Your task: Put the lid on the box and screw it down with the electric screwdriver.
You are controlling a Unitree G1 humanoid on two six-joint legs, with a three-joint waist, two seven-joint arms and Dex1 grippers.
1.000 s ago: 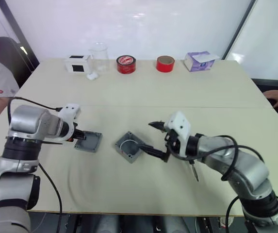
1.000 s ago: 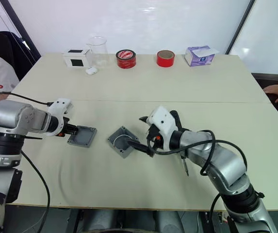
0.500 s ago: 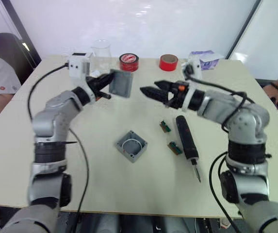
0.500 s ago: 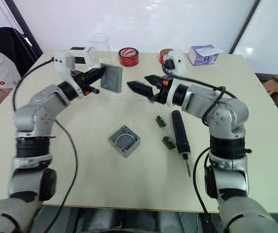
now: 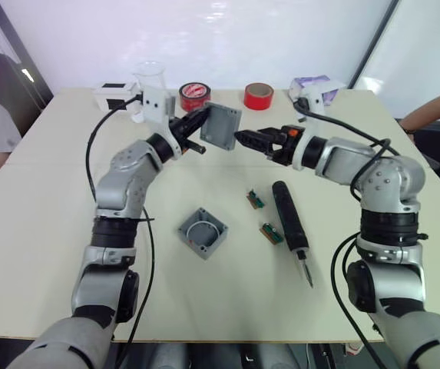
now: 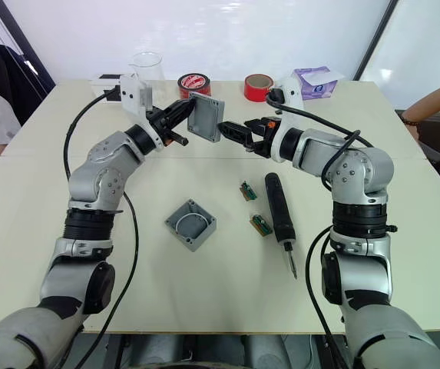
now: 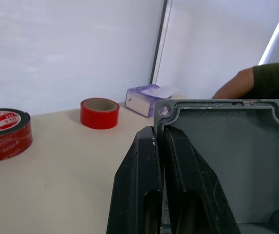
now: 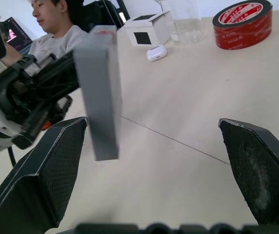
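Observation:
My left gripper [image 5: 199, 123] is shut on one edge of the gray lid [image 5: 221, 127] and holds it on edge in the air over the far half of the table. In the left wrist view the black fingers [image 7: 149, 195] pinch the lid's rim [image 7: 236, 161], hollow side showing. Facing it, my right gripper [image 5: 244, 138] is open, its tips just short of the lid [image 8: 100, 92]. The open gray box [image 5: 203, 233] sits on the table below, a white wire loop inside. To its right lies the black electric screwdriver [image 5: 290, 227].
Two small green circuit boards [image 5: 256, 200] [image 5: 272, 233] lie between box and screwdriver. Along the far edge stand a white box [image 5: 110, 96], a clear beaker [image 5: 149, 77], two red tape rolls [image 5: 194, 96] [image 5: 259, 95] and a purple tissue box [image 5: 312, 86]. People sit at both sides.
The left gripper has lifted the lid off the table and carried it up and toward the middle. The right gripper rose from beside the box to face the lid.

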